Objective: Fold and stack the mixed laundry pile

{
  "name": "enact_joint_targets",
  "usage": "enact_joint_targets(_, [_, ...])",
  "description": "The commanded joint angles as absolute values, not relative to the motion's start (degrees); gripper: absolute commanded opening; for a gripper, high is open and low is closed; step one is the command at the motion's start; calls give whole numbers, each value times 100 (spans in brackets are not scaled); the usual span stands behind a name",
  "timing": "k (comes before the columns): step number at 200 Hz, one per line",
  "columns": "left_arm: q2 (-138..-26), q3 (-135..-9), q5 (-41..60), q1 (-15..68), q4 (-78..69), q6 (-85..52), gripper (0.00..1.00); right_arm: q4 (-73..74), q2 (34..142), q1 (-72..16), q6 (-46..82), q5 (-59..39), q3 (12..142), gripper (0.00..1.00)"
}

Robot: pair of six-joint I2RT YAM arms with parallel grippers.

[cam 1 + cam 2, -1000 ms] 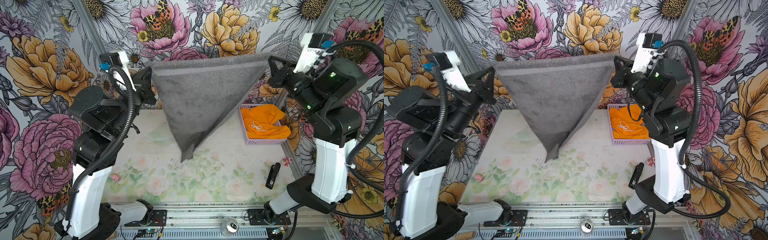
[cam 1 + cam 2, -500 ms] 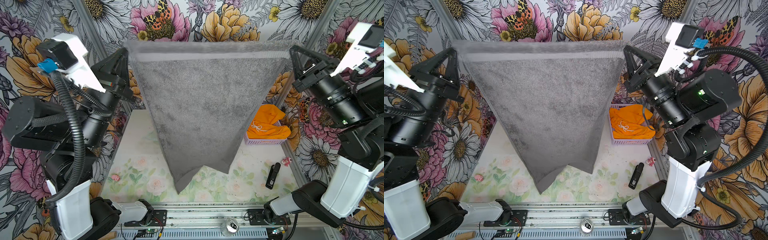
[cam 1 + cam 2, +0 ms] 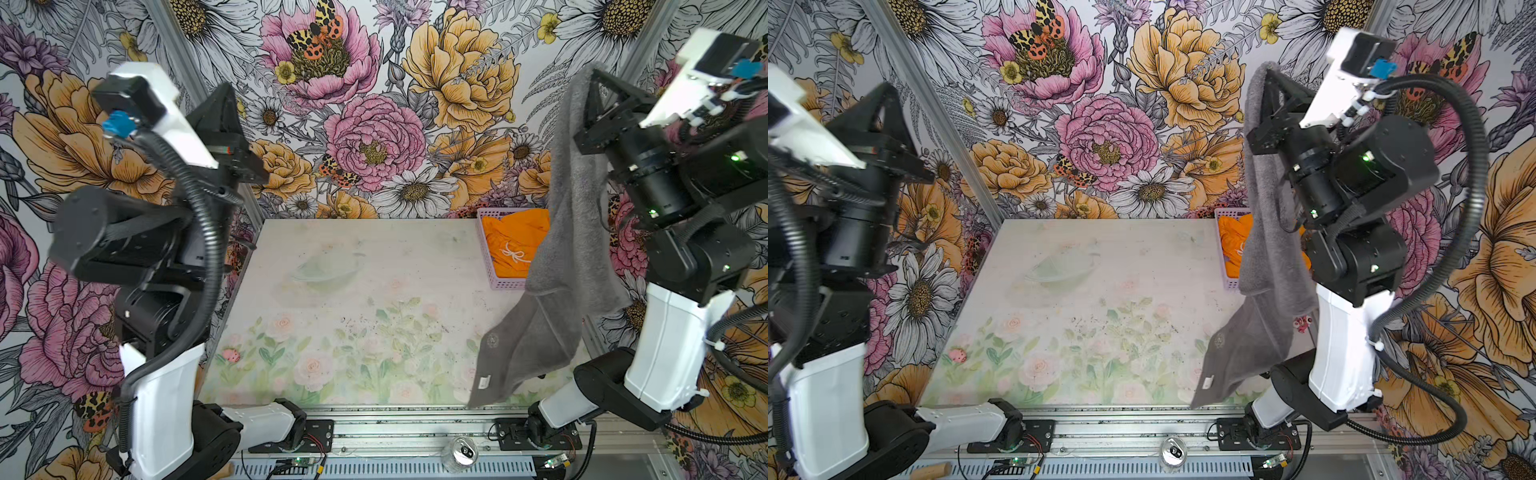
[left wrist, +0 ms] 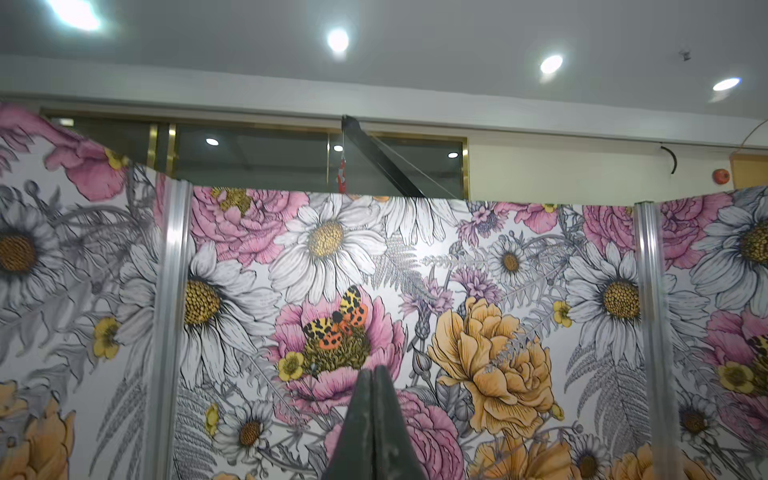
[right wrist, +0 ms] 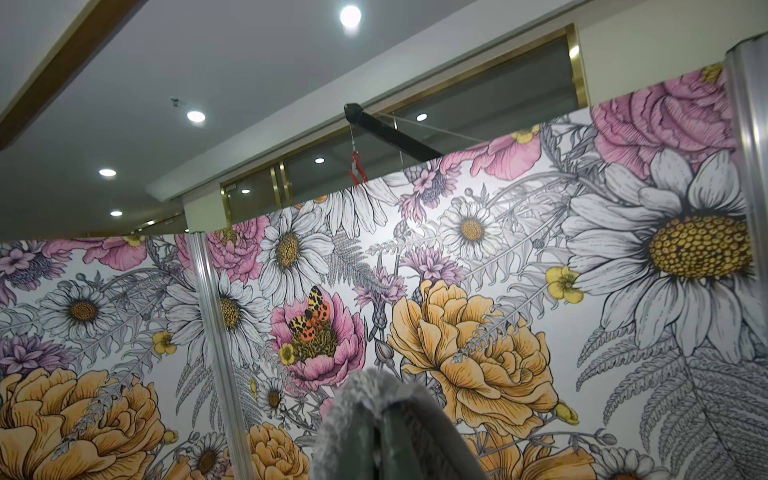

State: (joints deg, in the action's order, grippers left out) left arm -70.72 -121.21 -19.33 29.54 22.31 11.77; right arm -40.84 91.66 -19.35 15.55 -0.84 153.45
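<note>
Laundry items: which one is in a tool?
The dark grey plush terry towel, hanging from the right tool; the bright orange shorts lie in the lavender perforated plastic basket.

Both arms reared up high, jaws shut and aimed upward.

The left arm [image 3: 137,232] stands at the left side of the desk [image 3: 353,291], elbow bent, with its forearm lifted well above the surface. The left jaws taper to a point, and the left wrist view shows them pressed flat together with nothing between them. The right arm [image 3: 685,232] takes much the same pose at the right side, with its forearm angled up and inward. The right jaws are clamped on the top edge of the grey towel [image 3: 557,257]; in the right wrist view its pile bulges over their tips. The two arms are well apart, each on its own side.
</note>
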Motion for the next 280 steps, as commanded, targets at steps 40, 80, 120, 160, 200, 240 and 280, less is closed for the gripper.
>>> enact_joint_targets(40, [-5780, -8090, -1547, 2849, 1657, -1166, 37, -4012, 9045, -2593, 1912, -805, 13576, 0])
enact_joint_targets(80, [-4988, -6592, -1626, 2937, 1708, -1862, 52, -4016, 9935, -2817, 2174, -1508, 14304, 0])
enact_joint_targets(120, [-4529, -6192, -1914, 2941, 2276, -2005, 61, -4395, 10988, -2909, 2694, -2408, 14483, 54])
enact_joint_targets(160, [-4482, -5570, -1574, 2920, 2661, -2590, 65, -4678, 10395, -2930, 2206, -1254, 12770, 66])
enact_joint_targets(200, [-4938, -4569, -887, 3452, 2650, -3454, 65, -4588, 9463, -2903, 2141, -776, 10420, 67])
enact_joint_targets(240, [-5646, -3795, -985, 4480, 2289, -4167, 65, -4007, 8638, -2909, 2457, -676, 8210, 67])
enact_joint_targets(280, [-6339, -3669, -1144, 4538, 2162, -4173, 70, -4139, 8145, -2865, 3386, 96, 6548, 67])
